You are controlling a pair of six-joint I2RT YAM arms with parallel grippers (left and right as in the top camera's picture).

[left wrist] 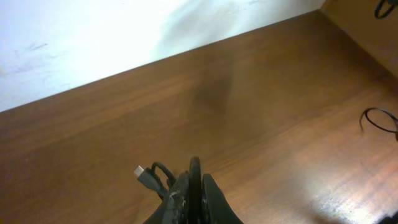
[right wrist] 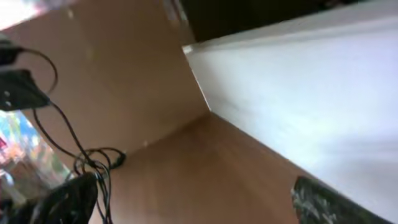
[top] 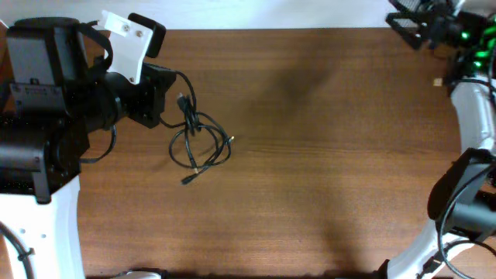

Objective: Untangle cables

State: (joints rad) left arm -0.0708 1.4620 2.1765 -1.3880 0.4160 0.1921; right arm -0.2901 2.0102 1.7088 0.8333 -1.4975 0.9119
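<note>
The cables (top: 198, 141) are thin black cords in a looped, tangled bundle hanging above the wooden table (top: 325, 155), left of centre, with a plug end (top: 188, 180) at the front. My left gripper (top: 169, 87) is shut on a strand near the bundle's top. In the left wrist view the jaws (left wrist: 198, 186) are closed on the cord, and a plug with a silver tip (left wrist: 145, 175) sticks out to their left. A cable loop (left wrist: 379, 119) shows at the right edge. My right gripper (top: 403, 23) is at the far right corner, open and empty (right wrist: 196, 202).
The left arm's black base (top: 39, 101) fills the table's left side. The right arm's white links (top: 473, 124) run down the right edge. Black wiring (right wrist: 87, 158) hangs beside the right gripper. A white wall (right wrist: 311, 93) borders the table's far edge.
</note>
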